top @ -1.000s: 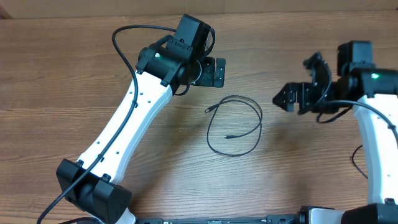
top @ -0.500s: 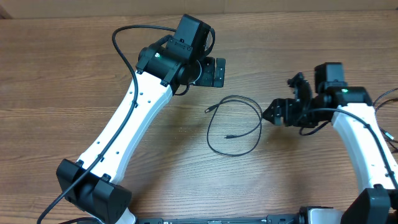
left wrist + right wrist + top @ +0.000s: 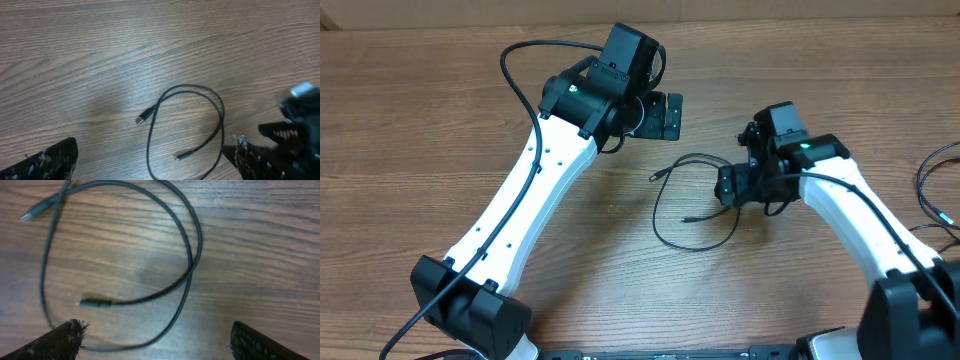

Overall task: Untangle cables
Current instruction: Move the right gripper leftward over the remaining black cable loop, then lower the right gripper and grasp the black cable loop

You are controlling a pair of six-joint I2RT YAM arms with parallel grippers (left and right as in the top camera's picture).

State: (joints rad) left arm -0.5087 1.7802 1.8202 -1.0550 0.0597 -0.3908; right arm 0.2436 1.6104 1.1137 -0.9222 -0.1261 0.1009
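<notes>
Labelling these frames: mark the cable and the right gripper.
cable (image 3: 692, 248): overhead view, bottom of its loop.
right gripper (image 3: 723, 187): overhead view, midway between its fingertips.

Both arms reaching in toward the middle, jaws spread wide

The left arm (image 3: 535, 190) runs from its base at the near-left corner up to the far middle, white link on a diagonal, and the left gripper (image 3: 665, 117) points right. In its wrist view the fingertips (image 3: 50, 160) sit at opposite bottom corners. The right arm (image 3: 860, 215) bends in from the near right with the right gripper (image 3: 728, 187) aimed left, fingers (image 3: 57, 340) splayed just as far apart. There's a green light (image 3: 807, 148) glowing on that wrist.
</notes>
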